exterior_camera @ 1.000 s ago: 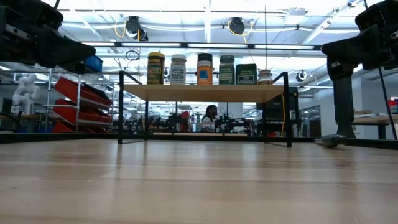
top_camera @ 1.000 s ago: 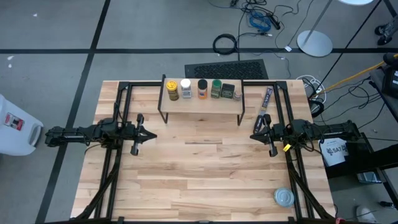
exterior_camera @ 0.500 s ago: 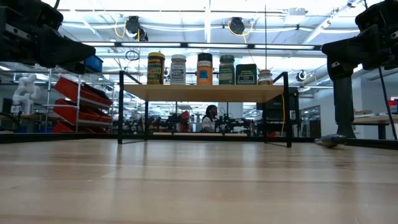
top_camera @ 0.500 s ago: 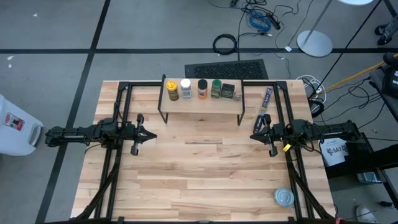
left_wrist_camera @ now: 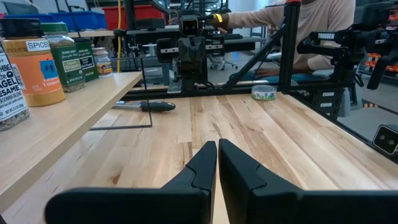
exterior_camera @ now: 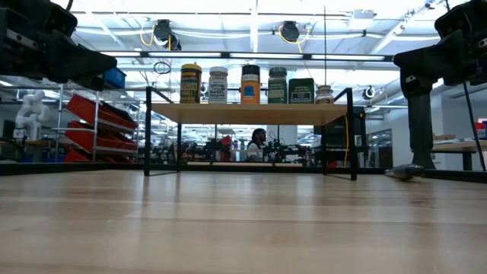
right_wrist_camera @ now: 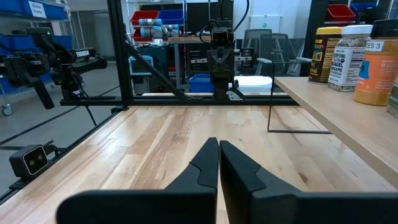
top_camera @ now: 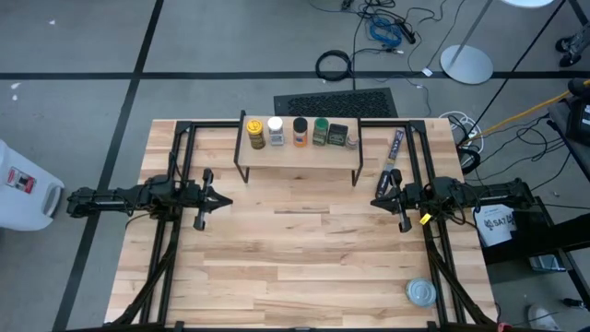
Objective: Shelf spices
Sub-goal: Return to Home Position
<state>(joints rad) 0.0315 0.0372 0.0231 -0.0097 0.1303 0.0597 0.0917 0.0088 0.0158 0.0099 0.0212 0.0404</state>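
Six spices stand upright in a row on the shelf plank near the table's far edge: yellow-lidded jar, white-lidded jar, orange jar, green-lidded jar, dark square tin and small clear jar. The low view shows the same row, from the yellow-lidded jar to the small jar. My left gripper is shut over the table's left half. My right gripper is shut over the right half. Both hover clear of the shelf.
A long thin dark-handled tool lies on the table right of the shelf. A flat round silver tin sits near the table's near right corner. Bare wood spreads between the arms. A person in a light sleeve sits beyond the table.
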